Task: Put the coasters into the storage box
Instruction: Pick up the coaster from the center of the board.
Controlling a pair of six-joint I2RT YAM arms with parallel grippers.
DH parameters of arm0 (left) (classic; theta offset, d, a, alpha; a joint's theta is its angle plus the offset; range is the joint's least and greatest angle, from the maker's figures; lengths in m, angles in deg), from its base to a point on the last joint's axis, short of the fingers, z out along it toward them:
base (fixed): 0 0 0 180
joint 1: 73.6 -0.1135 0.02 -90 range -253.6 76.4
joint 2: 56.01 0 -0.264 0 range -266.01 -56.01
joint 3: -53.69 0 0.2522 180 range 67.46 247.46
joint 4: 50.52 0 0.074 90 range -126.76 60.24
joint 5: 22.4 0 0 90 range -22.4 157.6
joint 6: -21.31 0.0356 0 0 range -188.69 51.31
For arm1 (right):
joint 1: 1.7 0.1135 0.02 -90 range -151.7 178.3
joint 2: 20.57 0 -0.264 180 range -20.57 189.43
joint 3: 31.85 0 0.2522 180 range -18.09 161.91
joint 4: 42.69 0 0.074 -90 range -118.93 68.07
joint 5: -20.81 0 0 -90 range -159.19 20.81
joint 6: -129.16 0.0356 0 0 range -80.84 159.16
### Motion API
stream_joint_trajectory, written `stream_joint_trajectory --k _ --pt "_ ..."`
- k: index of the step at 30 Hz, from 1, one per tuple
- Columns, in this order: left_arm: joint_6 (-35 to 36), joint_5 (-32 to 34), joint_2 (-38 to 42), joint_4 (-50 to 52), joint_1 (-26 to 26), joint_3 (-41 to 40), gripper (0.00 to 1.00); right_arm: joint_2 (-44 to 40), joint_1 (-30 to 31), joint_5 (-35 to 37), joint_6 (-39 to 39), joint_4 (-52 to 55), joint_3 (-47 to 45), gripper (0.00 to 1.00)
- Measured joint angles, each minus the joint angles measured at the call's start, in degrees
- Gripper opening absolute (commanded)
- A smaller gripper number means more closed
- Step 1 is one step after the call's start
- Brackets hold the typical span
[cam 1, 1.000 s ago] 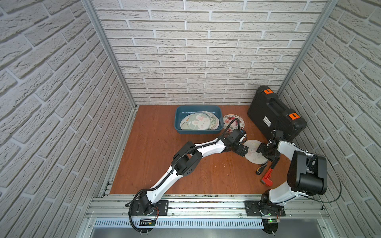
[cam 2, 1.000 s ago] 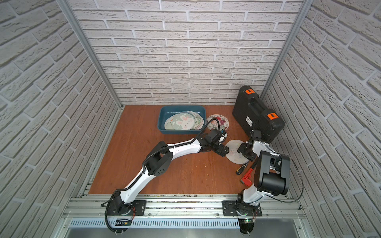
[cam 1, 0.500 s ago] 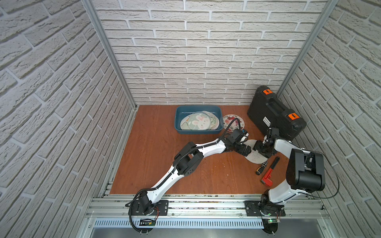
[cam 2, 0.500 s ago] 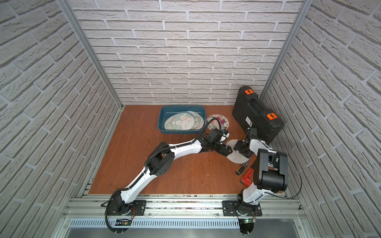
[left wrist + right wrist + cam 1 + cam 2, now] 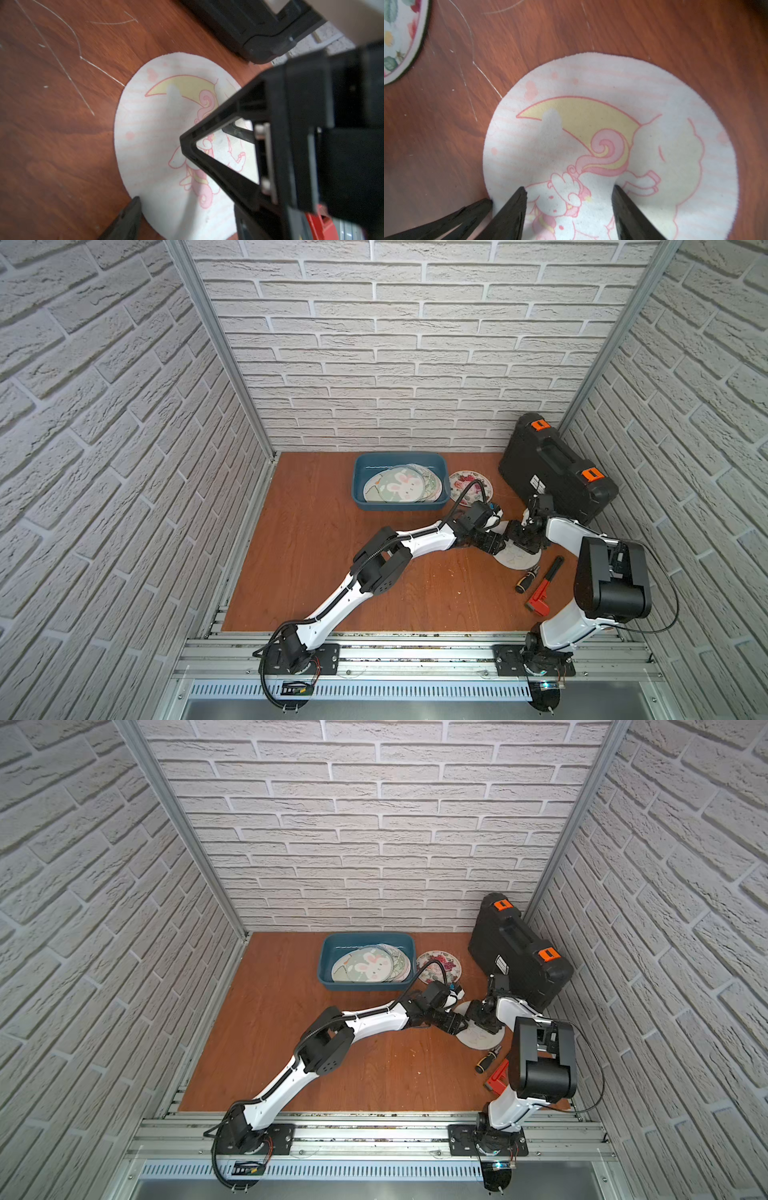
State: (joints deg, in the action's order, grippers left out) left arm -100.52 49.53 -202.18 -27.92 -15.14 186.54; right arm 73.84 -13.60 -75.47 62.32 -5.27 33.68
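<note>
The left gripper (image 5: 498, 546) had moved in to the pink coaster (image 5: 517, 561), right of centre, its jaws still open. The right gripper (image 5: 568, 188), jaws apart, pinned it. A lift toward the storage box (image 5: 360, 489), upper centre, seemed next.

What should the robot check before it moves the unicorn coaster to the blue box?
1. The right hand is open and pressing on the unicorn coaster: ok.
2. The left hand is at the coaster's edge: ok.
3. The left hand has a grip on it: not yet, its jaws are still open.
4. The coaster is off the table: not ok, it looks flat on the wood.
5. Room in the storage box: ok, bare floor shows beside the coasters inside.
6. All coasters in: not ok, the rose coaster lies beside the box.
</note>
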Motion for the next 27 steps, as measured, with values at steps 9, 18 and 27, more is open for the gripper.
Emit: stream_joint_trajectory --k 9,18,27 --pt "-1.1 -1.6 -0.8 -0.1 0.2 0.7 0.45 0.1 0.2 0.0 0.0 -0.3 0.0 0.65" --pt "-1.4 -2.4 -1.9 0.1 0.3 0.9 0.0 0.1 0.4 0.0 0.0 -0.4 0.0 0.65" --pt "-1.1 -2.2 -1.9 0.1 0.3 0.8 0.0 0.1 0.5 0.0 0.0 -0.4 0.0 0.65"
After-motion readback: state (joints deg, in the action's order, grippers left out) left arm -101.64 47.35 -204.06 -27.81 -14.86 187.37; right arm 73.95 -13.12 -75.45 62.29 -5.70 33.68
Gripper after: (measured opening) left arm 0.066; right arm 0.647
